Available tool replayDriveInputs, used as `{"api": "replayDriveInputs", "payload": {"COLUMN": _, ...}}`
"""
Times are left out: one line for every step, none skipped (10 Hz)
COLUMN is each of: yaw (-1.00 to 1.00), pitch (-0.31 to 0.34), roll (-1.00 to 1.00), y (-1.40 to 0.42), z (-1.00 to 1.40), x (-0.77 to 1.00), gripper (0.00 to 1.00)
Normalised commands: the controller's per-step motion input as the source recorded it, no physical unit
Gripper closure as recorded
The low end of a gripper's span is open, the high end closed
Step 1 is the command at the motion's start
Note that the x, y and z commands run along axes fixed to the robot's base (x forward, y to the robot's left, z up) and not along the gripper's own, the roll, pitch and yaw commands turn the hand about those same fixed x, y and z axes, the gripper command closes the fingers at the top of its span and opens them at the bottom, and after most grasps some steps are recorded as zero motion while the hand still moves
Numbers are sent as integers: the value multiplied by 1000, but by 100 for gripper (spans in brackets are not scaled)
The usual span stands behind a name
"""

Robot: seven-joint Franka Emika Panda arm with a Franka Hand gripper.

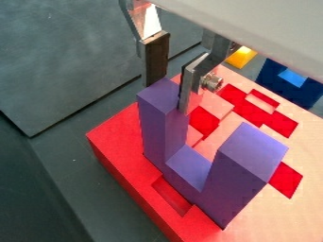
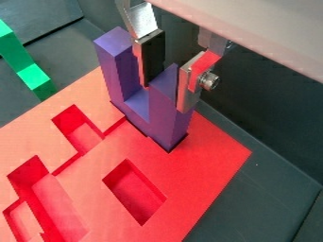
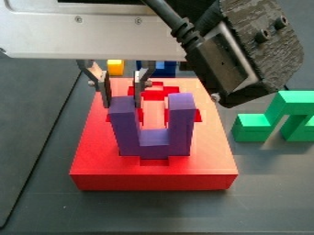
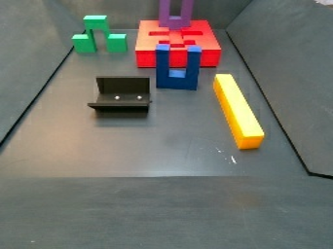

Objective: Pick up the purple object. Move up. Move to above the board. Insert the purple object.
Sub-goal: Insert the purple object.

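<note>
Gripper (image 2: pixel 168 62): jaws spread astride one prong of the purple object (image 2: pixel 149 96), upright, not yet seated in the board (image 2: pixel 113 180).

gripper (image 2: pixel 168 68) straddles one prong of purple object (image 2: pixel 147 99) | other prong just beside jaws | board (image 2: pixel 209 175) beneath

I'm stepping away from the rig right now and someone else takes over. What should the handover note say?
Gripper: open, straddling one prong of the purple object, pads not clearly pressing it.
Purple object: upright, its base bar not yet seated in the recess near the edge of the board.
Done: pick, lift, move; the insert is still under way.
Left: finish the insert, confirm it sits fully down, then lift the gripper straight up clear of the prongs.
</note>
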Motion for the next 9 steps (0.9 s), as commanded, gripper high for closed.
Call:
{"api": "replayDriveInputs", "payload": {"yaw": 0, "pitch": 40, "roll": 63, "y": 0, "z": -74, "x": 3, "gripper": 100}}
{"api": "replayDriveInputs", "payload": {"yaw": 0, "pitch": 139, "roll": 97, "y": -11, "z": -340, "x": 246, "gripper": 100}}
{"api": "replayDriveInputs", "payload": {"yaw": 0, "pitch": 273, "roll": 174, "y": -57, "z": -574, "x": 437, "gripper": 100}}
{"api": "replayDriveInputs", "payload": {"yaw": -23, "pitch": 299, "roll": 183, "y": -31, "z": -523, "x": 431, "gripper": 100}}
{"api": "replayDriveInputs", "payload": {"yaw": -60, "pitch": 300, "roll": 134, "y": -71, "z": -560, "x": 446, "gripper": 100}}
{"api": "replayDriveInputs", "payload": {"yaw": -43, "pitch": 260, "roll": 33, "y": 0, "z": -706, "x": 386, "gripper": 100}}
{"api": "replayDriveInputs", "payload": {"yaw": 0, "pitch": 197, "roll": 0, "y": 0, "z": -806, "x": 254, "gripper": 100}}
{"api": "replayDriveInputs", "payload": {"yaw": 0, "pitch": 149, "roll": -6, "y": 0, "z": -751, "x": 223, "gripper": 100}}
{"api": "replayDriveInputs", "payload": {"yaw": 0, "pitch": 0, "roll": -40, "y": 23, "z": -11, "x": 0, "gripper": 100}}
